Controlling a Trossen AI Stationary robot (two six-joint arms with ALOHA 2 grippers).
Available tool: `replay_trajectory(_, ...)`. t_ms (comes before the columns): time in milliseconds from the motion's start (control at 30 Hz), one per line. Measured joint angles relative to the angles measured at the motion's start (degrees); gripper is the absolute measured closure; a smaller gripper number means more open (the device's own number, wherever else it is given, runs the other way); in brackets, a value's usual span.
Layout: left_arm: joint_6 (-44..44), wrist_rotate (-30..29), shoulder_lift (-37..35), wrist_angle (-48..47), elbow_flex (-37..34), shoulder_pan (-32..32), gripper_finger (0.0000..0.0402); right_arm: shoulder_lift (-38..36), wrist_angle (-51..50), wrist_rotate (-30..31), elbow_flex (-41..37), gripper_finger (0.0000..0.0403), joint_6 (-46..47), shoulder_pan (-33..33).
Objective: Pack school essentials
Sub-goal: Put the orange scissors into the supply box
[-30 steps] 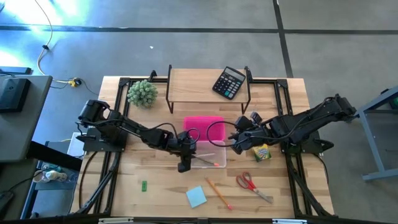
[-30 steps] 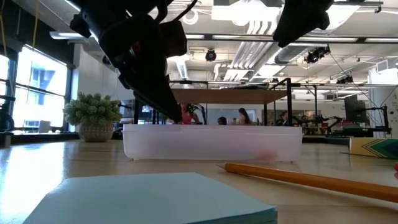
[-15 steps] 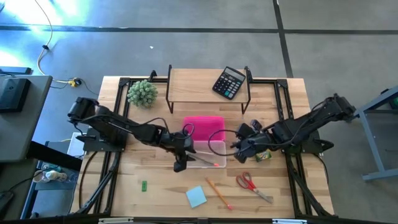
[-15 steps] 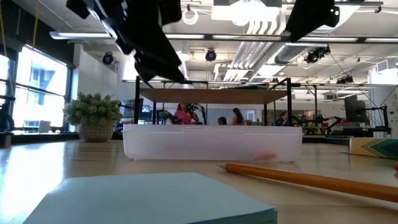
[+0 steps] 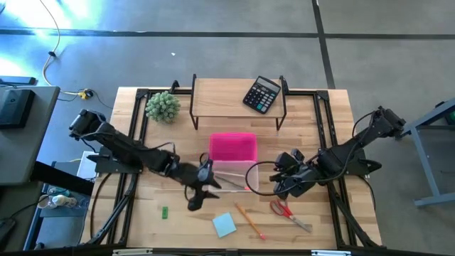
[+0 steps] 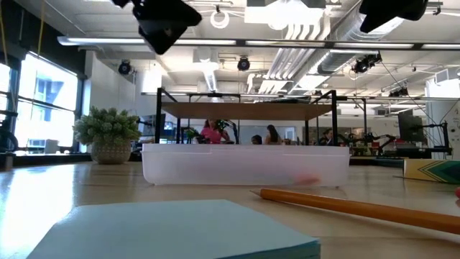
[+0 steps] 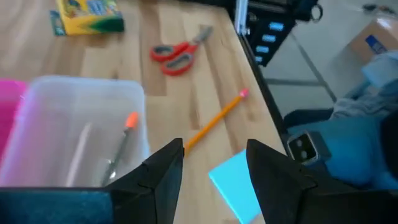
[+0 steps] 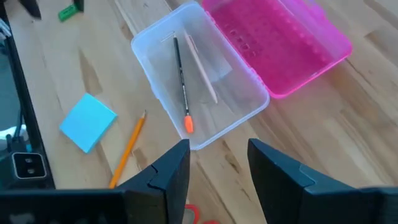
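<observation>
A clear plastic box (image 5: 231, 176) stands mid-table with its pink lid (image 5: 232, 147) open behind it. Inside lie a dark pencil with an orange end (image 8: 181, 87) and a thin whitish pen (image 8: 202, 68). My left gripper (image 5: 199, 193) hovers open at the box's near-left corner. My right gripper (image 5: 281, 186) hovers open to the right of the box, just above the red-handled scissors (image 5: 288, 211). On the table lie a yellow pencil (image 5: 249, 220), a light-blue note pad (image 5: 225, 225), a green eraser (image 5: 164, 212) and the crayon box (image 7: 87, 15).
A wooden riser shelf (image 5: 238, 96) at the far edge carries a black calculator (image 5: 261, 94). A green ball-shaped plant (image 5: 163, 107) sits at the far left. Bare wood shows along the near-left part of the table (image 5: 153, 235). People move in the room behind.
My left gripper has risen out of the clear box and drawn back toward the near-left. My right gripper has moved toward the near edge, from beside the pink lid to above the scissors; its arm now covers the crayon box in the high view.
</observation>
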Motion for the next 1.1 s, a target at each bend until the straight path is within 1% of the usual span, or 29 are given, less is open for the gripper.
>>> replay_trajectory(67,-0.1,-1.0,0.7,1.4,0.0,-2.0,0.0234,0.0,-0.3,-0.6,0.0,0.025,1.8,0.4)
replay_trajectory(300,-3.6,-7.6,0.8,-2.1,0.1,-8.4,0.0234,1.8,-3.5,-4.0,0.0,0.025,9.3,3.0)
replay_trajectory(433,-7.2,-12.1,0.8,-6.8,0.1,-11.1,0.0234,5.2,-5.4,-7.7,0.0,0.025,13.6,5.3)
replay_trajectory(600,-13.0,-15.0,0.8,-13.6,0.0,-12.8,0.0234,9.4,-5.8,-9.9,0.0,0.025,18.0,8.3)
replay_trajectory(733,-15.8,-16.6,0.8,-16.1,0.0,-13.6,0.0234,12.0,-5.9,-11.5,0.0,0.025,21.8,10.3)
replay_trajectory(900,-16.1,-16.7,0.8,-16.2,0.0,-14.0,0.0234,14.6,-5.9,-13.1,0.0,0.025,25.0,12.4)
replay_trajectory(1100,-17.0,-16.8,0.8,-16.2,0.0,-14.0,0.0234,17.8,-3.7,-13.3,0.0,0.0241,26.4,13.7)
